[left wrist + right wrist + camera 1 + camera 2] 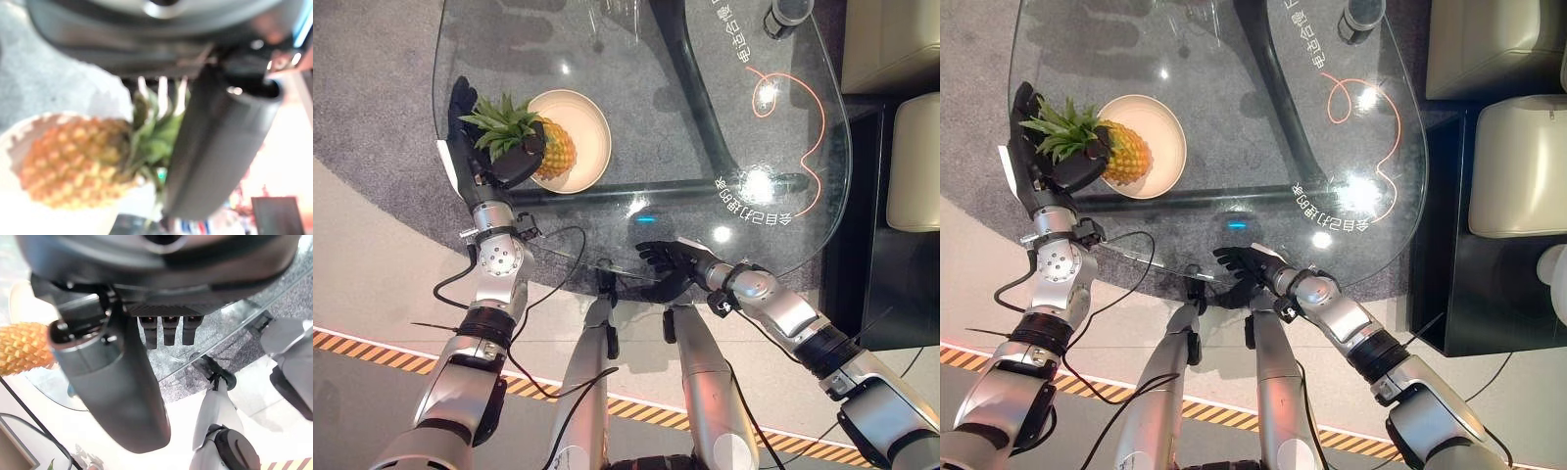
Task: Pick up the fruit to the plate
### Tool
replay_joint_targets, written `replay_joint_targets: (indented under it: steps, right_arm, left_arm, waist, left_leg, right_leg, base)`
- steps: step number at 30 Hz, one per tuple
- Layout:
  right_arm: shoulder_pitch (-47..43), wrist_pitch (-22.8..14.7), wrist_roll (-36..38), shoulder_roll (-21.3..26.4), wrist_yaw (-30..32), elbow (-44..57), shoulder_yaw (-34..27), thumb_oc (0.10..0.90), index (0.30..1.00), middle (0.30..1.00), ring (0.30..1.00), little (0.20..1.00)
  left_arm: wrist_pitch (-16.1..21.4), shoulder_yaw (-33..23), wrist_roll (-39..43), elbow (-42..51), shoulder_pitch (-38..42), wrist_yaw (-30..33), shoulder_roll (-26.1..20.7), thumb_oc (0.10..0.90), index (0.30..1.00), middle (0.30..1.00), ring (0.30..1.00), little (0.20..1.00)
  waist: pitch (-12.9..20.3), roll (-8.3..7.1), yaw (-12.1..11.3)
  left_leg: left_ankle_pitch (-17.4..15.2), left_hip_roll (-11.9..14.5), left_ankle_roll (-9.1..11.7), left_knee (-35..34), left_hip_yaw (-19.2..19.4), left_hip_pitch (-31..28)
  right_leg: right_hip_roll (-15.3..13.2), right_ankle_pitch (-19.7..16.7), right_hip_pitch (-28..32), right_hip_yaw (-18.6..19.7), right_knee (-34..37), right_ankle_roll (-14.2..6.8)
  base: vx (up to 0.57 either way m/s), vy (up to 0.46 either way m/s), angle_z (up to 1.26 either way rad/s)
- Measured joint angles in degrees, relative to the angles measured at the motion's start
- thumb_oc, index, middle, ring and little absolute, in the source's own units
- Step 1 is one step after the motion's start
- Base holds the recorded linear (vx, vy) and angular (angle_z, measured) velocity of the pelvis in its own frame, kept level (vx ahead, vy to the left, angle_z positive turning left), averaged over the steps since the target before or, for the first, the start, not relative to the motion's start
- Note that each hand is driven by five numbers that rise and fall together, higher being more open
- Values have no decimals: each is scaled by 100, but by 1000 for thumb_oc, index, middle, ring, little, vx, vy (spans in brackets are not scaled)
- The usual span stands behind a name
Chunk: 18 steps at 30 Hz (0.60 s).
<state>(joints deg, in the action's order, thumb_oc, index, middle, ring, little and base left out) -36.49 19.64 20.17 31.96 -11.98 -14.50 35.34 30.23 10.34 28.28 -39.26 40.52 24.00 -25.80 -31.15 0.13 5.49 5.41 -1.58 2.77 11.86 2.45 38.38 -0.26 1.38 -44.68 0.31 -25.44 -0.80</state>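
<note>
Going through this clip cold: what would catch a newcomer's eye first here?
The pineapple, yellow with a green leafy crown, lies over the near-left edge of the cream plate on the glass table, with the left hand curled round its crown end. Next comes the right hand, fingers relaxed, at the table's near edge, holding nothing.

A round glass table stands over grey carpet, cream seats alongside, striped hazard tape marking the floor.

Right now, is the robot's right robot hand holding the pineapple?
No, the left robot hand grips the pineapple over the plate; the right robot hand holds nothing.
</note>
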Motion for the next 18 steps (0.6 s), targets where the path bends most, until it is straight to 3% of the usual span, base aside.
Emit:
replay_joint_targets:
  steps: [18]
  right_arm:
    - [224, -29, -81, -19, 48, 51, -10, 800, 900, 900, 900, 900]
  left_arm:
    - [-232, 2, 646, 1, -454, -745, -32, 800, 900, 900, 900, 900]
  waist:
    - [-5, 9, -74]
  left_leg:
    - [-1, 41, 46, -95, 11, -200]
  right_leg:
    - [40, 17, 141, 8, 58, 39]
  base:
    - [-5, -14, 0]
